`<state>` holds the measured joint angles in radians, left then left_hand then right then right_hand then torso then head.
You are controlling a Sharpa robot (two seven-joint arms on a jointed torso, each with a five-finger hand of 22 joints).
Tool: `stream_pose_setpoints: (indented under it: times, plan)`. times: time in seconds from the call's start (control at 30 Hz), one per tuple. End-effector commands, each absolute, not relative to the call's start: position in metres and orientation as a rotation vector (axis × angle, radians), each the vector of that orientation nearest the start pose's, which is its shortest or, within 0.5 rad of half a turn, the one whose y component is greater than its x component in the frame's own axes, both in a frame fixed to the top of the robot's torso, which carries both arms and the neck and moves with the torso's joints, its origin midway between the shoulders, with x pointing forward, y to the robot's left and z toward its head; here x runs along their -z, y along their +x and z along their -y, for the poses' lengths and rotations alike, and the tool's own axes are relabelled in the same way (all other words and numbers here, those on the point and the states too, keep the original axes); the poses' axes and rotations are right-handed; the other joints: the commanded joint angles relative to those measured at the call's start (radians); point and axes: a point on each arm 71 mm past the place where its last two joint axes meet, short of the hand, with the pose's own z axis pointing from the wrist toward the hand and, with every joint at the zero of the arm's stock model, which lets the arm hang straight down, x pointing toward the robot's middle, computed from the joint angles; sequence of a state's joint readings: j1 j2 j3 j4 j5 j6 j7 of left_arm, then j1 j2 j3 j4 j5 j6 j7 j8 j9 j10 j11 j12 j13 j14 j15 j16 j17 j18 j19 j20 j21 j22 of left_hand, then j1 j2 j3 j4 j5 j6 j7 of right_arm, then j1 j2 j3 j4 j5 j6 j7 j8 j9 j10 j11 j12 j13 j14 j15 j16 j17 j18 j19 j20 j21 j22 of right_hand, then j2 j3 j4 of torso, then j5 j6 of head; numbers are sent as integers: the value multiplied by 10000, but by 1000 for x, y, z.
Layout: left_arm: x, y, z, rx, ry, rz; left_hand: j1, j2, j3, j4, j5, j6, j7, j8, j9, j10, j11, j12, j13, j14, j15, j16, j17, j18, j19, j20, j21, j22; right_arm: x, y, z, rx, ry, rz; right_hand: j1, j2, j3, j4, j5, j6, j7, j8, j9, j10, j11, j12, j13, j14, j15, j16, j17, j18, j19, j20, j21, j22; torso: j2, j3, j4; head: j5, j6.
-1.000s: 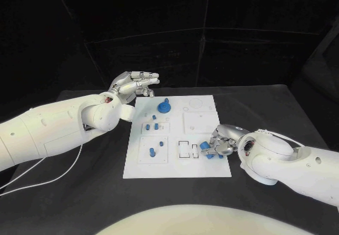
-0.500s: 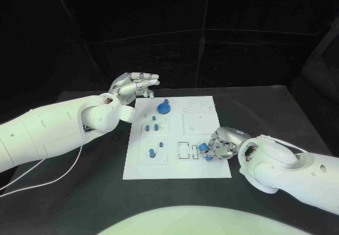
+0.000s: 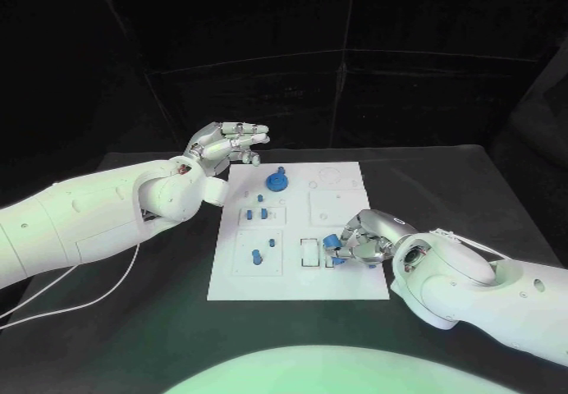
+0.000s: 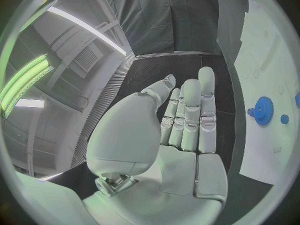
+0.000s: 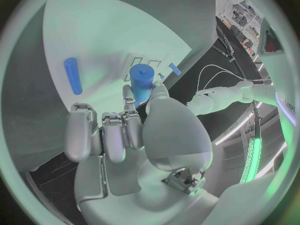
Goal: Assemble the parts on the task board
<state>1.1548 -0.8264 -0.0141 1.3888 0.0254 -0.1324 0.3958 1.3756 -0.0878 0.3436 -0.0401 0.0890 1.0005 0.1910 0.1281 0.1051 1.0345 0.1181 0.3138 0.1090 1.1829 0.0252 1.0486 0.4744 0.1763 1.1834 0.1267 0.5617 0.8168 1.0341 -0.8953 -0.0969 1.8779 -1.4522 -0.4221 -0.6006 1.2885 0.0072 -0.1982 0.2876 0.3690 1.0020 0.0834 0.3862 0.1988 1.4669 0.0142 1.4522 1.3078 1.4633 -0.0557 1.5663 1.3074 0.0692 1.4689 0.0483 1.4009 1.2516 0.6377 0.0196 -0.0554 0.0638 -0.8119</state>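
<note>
Right hand [image 3: 359,240] low over near right part of task board [image 3: 343,283], fingers curled round blue cylindrical part [image 5: 142,83], held just beside rectangular slots [image 3: 310,252]; whether part touches board is hard to tell. Loose blue peg [image 5: 73,75] lies flat on board, near hand. Left hand [image 3: 226,143] raised beyond board's far left corner, fingers apart, holding nothing. Blue gear [image 3: 277,180] stands on far part of board; small blue pegs [image 3: 256,213] sit in left-side plates.

Black table [image 3: 142,328] under the board, white cable [image 3: 71,300] trailing across its left side, dark curtain [image 3: 355,82] behind
</note>
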Motion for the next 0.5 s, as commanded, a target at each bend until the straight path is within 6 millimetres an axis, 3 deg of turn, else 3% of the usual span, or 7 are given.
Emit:
stream_pose_setpoints:
  times: [0.03,0.2,0.5]
  plan:
    - [198,505,-233,16382,-11633,-14319,28,43,-73,-13,32,-83,-10,40,-7,-59,-26,30,14,-70,30,32,-13,57,-48,-7,-62,-10,246,377,149,-5656,1736,-19467,-75,69,-111,12,10,73,-10,72,45,75,-88,36,1228,1075,-81,45,2634,-75,117,-75,67,13,6,-3,-5,5,-2]
    - [198,505,-232,16407,-11626,-14331,28,43,-73,-13,32,-83,-10,40,-7,-59,-26,30,14,-70,30,32,-13,57,-48,-7,-62,-10,247,377,138,-5776,1530,-19612,-265,205,-222,23,-176,89,-40,99,135,63,-115,-5,1201,1075,-106,45,2634,-80,123,-106,86,45,19,6,19,14,6]
    - [198,505,-231,16418,-11623,-14340,25,51,-77,-13,33,-96,-6,47,-8,-77,-22,41,13,-80,33,34,-20,57,-54,-5,-67,-14,252,382,128,-5688,1279,-19785,-469,320,-346,25,-369,114,-70,141,241,49,-141,-49,1170,1075,-128,45,2634,-83,126,-128,97,65,9,0,-21,68,9]
